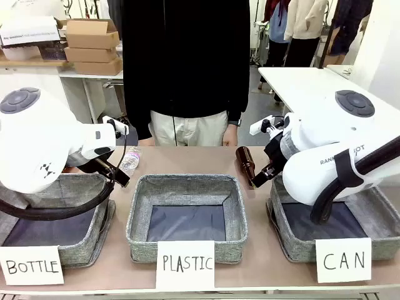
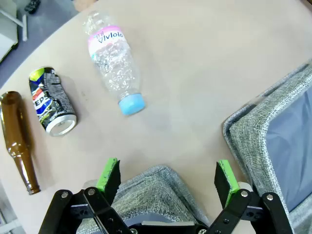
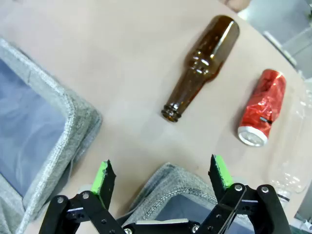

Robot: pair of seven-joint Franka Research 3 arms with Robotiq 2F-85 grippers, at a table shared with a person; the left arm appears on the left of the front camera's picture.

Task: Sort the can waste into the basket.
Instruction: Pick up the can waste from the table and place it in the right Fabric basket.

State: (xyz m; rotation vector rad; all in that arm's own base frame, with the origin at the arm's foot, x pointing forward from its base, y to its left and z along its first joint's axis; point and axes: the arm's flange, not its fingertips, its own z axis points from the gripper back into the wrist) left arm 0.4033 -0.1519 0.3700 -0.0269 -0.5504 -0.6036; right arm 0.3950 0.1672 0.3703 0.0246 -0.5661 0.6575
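The black and silver can (image 2: 50,101) lies dented on the table in the left wrist view, up and to the left of my open left gripper (image 2: 168,178). The red can (image 3: 261,107) lies on its side in the right wrist view, up and to the right of my open right gripper (image 3: 163,175). Both grippers hold nothing. The basket (image 1: 281,231) with the "CAN" label (image 1: 343,259) stands at the front right, partly behind my right arm (image 1: 331,156); its grey corner (image 3: 175,192) sits just under the right gripper.
A brown bottle (image 3: 202,66) lies left of the red can and a clear bottle (image 3: 295,146) right of it. Another brown bottle (image 2: 18,139) and a clear plastic bottle (image 2: 113,63) flank the black can. "BOTTLE" (image 1: 81,250) and "PLASTIC" (image 1: 140,244) baskets stand front. A person (image 1: 187,69) stands opposite.
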